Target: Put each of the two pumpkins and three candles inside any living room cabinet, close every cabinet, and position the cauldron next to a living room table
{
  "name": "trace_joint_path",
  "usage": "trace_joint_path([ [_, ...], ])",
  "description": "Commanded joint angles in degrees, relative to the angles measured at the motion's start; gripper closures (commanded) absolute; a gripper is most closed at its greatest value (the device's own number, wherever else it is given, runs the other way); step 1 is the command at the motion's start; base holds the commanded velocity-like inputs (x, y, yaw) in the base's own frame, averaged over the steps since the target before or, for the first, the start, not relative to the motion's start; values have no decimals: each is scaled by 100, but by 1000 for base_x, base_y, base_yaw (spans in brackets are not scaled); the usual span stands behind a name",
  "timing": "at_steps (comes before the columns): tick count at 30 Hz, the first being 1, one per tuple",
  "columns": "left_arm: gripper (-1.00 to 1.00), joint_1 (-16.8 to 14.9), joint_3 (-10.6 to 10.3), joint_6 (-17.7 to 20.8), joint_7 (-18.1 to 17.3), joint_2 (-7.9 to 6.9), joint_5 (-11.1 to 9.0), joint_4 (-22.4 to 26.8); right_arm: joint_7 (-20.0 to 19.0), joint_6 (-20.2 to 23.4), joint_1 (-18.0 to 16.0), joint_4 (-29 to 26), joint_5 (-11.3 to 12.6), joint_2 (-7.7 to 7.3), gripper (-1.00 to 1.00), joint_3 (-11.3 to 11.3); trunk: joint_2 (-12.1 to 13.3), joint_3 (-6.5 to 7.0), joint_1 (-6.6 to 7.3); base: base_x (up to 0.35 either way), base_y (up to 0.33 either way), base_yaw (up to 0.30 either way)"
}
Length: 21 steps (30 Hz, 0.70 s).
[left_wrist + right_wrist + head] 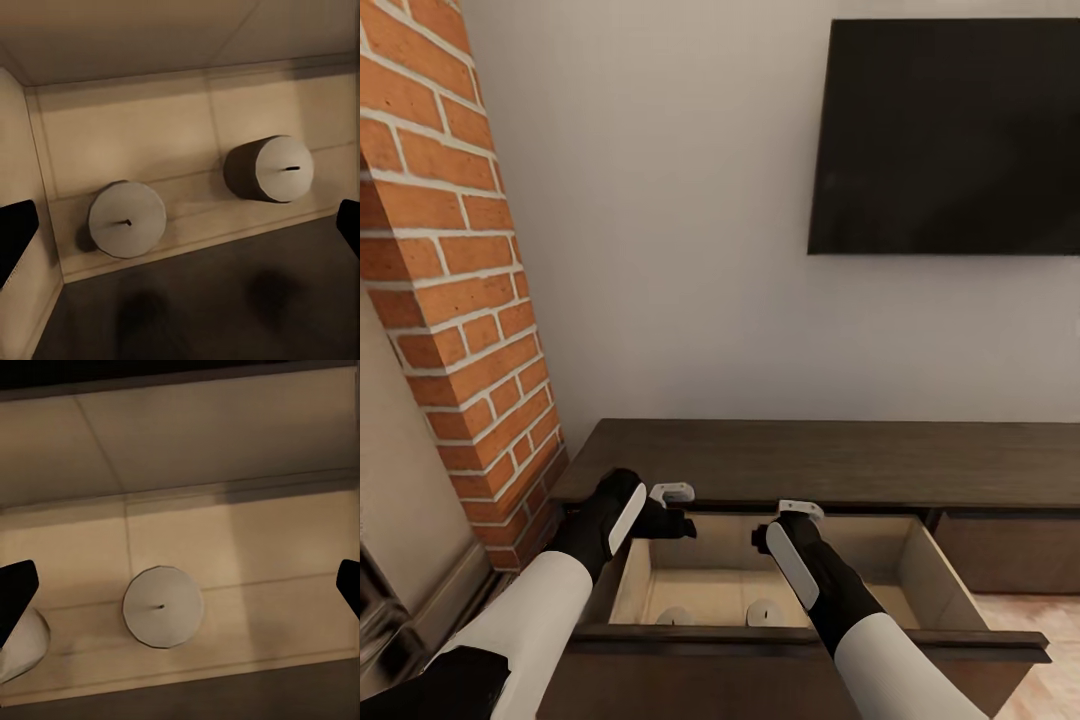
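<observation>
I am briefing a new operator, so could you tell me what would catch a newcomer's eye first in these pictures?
Probably the open cabinet drawer low in the head view, with both arms reaching into its pale interior. Two white candles stand on its floor, under the open left gripper and right gripper. A red brick column rises on the left, and a dark screen hangs upper right.

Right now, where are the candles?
Two candles stand side by side on the pale floor of the open cabinet drawer, below both end effectors, in the head view.

No text, label, brand, number or sign can be read on anything here.
</observation>
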<state>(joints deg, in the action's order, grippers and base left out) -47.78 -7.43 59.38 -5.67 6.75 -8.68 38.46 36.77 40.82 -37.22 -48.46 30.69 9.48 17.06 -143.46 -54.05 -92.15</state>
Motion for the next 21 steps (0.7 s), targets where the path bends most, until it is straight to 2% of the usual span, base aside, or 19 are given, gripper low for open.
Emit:
trace_joint_path([
  [1,-100,-3,-10,21,13,-2,-29,15,59,7,-4,-6,60,-4,-100,16,-1,17,3,0,0,0],
  [13,-100,-3,-8,21,13,-4,-29,71,59,5,-4,-6,60,-7,-100,16,15,287,34,-19,0,-31],
  [18,-100,-3,-10,26,13,-5,-29,73,59,5,-4,-6,60,-7,-100,16,22,412,47,-229,0,-210],
  [21,-100,-3,-9,28,13,-6,-29,74,59,5,-4,-6,60,-7,-100,16,142,476,113,-294,0,-243],
])
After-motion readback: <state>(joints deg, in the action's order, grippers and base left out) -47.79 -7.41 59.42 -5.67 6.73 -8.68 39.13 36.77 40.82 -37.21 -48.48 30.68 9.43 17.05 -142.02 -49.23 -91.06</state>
